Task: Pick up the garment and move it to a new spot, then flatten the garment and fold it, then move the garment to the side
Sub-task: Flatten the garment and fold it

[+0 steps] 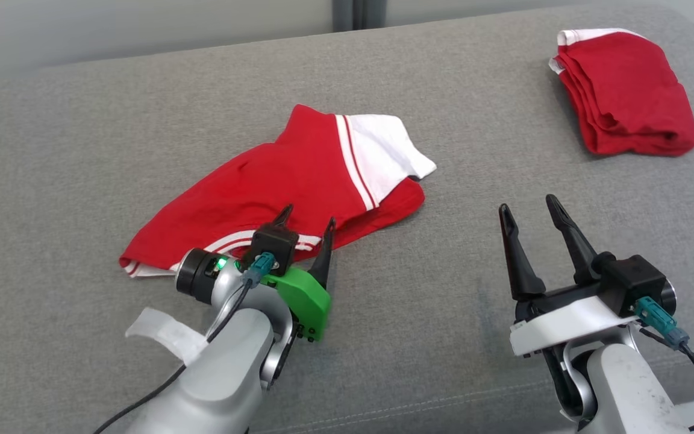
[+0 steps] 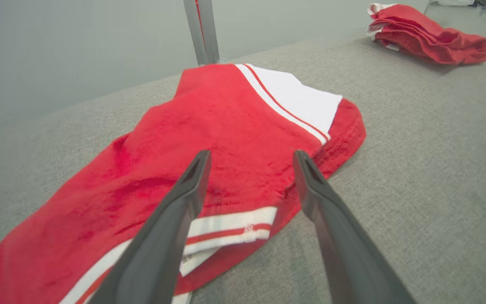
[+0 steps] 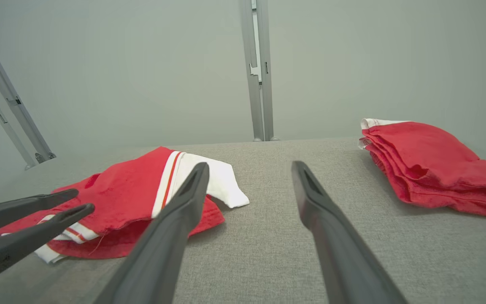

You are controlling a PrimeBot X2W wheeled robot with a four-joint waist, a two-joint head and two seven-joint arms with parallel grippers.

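Jaws stood wide on left gripper, nothing held, fingers poised over near striped hem of rumpled red jersey garment with white trim, likely lined up for pick. right gripper likewise agape and empty, at garment's 4 o'clock, well apart, probably waiting its turn. Garment lay mid grey fabric surface. Folded red cloth pile sat at 2 o'clock, presumably set aside.

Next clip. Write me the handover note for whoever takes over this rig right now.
Left gripper: open, over the loose garment at its near hem, holding nothing.
Right gripper: open and empty, over the bare grey surface to that garment's right.
The garment lies rumpled mid-surface, a white-trimmed corner turned over. A folded red garment sits far right.
Done: nothing evident on this piece.
Left: grasp, move, flatten, fold, set aside.
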